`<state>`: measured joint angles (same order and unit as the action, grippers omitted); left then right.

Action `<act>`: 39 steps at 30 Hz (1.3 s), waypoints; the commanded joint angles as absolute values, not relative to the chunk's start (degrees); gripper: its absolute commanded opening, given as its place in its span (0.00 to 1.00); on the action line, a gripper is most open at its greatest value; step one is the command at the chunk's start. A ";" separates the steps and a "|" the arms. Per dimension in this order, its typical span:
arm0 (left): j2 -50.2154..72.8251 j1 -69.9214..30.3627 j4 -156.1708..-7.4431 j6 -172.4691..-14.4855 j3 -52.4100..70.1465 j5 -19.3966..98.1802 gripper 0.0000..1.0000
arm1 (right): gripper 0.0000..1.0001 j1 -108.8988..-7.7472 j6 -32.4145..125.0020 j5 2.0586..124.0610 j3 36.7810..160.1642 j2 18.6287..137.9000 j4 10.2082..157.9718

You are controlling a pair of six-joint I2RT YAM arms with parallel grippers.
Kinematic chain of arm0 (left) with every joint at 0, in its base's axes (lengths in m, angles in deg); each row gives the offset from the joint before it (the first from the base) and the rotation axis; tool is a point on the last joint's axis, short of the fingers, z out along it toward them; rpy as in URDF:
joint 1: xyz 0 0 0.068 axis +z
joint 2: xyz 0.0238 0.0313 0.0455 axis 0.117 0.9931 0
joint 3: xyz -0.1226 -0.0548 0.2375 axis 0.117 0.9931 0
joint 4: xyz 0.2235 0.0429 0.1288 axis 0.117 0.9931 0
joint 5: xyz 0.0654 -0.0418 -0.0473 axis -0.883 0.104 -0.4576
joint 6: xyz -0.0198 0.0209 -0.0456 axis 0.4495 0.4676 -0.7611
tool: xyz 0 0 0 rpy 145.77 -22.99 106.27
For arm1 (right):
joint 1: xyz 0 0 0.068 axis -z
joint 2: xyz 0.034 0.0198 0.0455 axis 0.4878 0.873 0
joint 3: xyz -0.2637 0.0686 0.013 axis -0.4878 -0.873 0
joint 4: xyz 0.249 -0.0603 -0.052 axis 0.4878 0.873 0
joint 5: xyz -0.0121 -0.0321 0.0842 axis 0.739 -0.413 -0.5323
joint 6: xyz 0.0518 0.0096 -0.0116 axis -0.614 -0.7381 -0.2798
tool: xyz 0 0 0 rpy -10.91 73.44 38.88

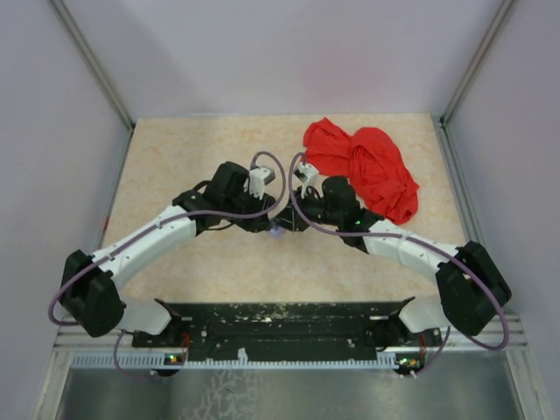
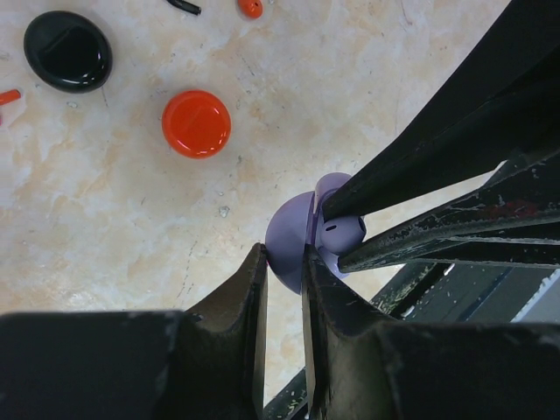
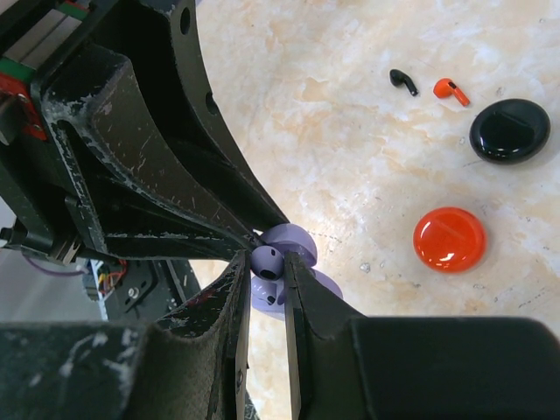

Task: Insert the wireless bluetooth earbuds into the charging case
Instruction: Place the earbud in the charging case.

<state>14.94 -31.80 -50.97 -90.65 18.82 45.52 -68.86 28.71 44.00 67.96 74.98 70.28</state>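
My left gripper (image 2: 284,258) is shut on the edge of an open lavender case (image 2: 290,232). My right gripper (image 3: 267,262) is shut on a small lavender earbud (image 3: 268,260) right at that case (image 3: 297,241). A second lavender earbud (image 3: 271,296) sits just below it. Both grippers meet at the table's middle (image 1: 280,224). The black round charging case (image 3: 509,130) lies on the table apart from both grippers, also seen in the left wrist view (image 2: 67,51). A tiny black earbud (image 3: 403,81) and an orange one (image 3: 451,90) lie beside it.
A red disc (image 3: 449,239) lies on the table between the black case and the grippers, also in the left wrist view (image 2: 196,123). A crumpled red cloth (image 1: 367,166) lies at the back right. Grey walls enclose the table.
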 commanded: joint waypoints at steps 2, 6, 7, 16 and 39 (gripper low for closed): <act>11.93 -33.17 -53.27 -88.93 18.50 41.91 0.00 | 0.16 -69.63 32.30 42.96 69.64 74.09 71.68; 11.25 -34.75 -53.64 -87.97 18.63 39.43 0.00 | 0.16 -69.63 33.36 43.73 68.72 73.12 71.23; 11.16 -35.10 -53.68 -87.84 18.70 38.75 0.00 | 0.16 -69.63 33.41 43.73 68.33 72.86 70.75; 9.48 -35.98 -55.40 -87.31 20.12 36.64 0.00 | 0.16 -69.63 31.87 42.49 65.12 70.76 65.46; 7.79 -35.99 -57.64 -88.11 21.14 36.90 0.00 | 0.16 -69.59 30.91 42.04 64.92 69.56 65.13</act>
